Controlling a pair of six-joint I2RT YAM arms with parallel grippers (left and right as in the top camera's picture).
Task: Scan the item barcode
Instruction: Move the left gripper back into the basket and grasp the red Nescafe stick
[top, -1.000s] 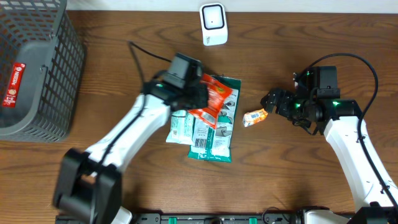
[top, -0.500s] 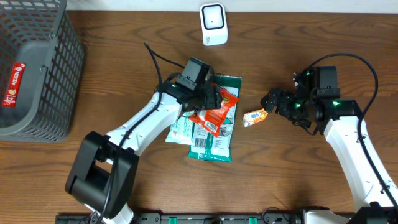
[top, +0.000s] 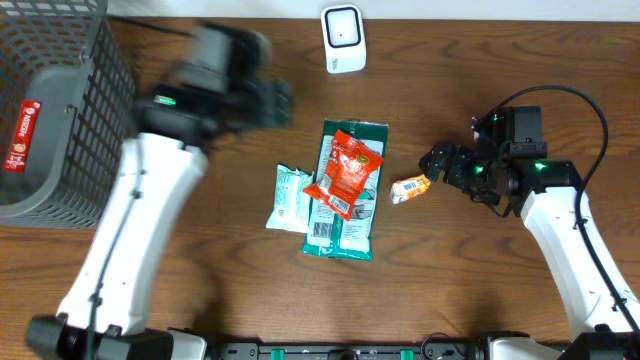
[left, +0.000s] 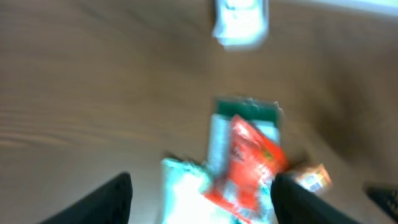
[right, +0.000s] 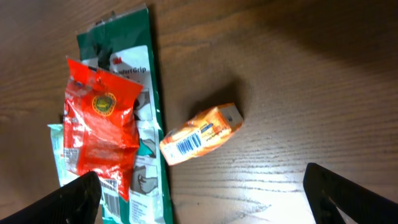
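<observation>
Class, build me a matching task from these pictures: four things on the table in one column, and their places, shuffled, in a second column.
Things:
1 red packet
2 orange box
3 white scanner
4 grey basket

Places:
A next to the right gripper
B far left corner
C on top of the green packet
D middle of the far edge

Pairs: 1-C, 2-A, 3-D, 4-B

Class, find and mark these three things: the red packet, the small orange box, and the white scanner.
red packet (top: 345, 172): overhead view, middle of its front.
small orange box (right: 200, 134): right wrist view, middle of its upper face.
white scanner (top: 343, 38): overhead view, centre of its face.
</observation>
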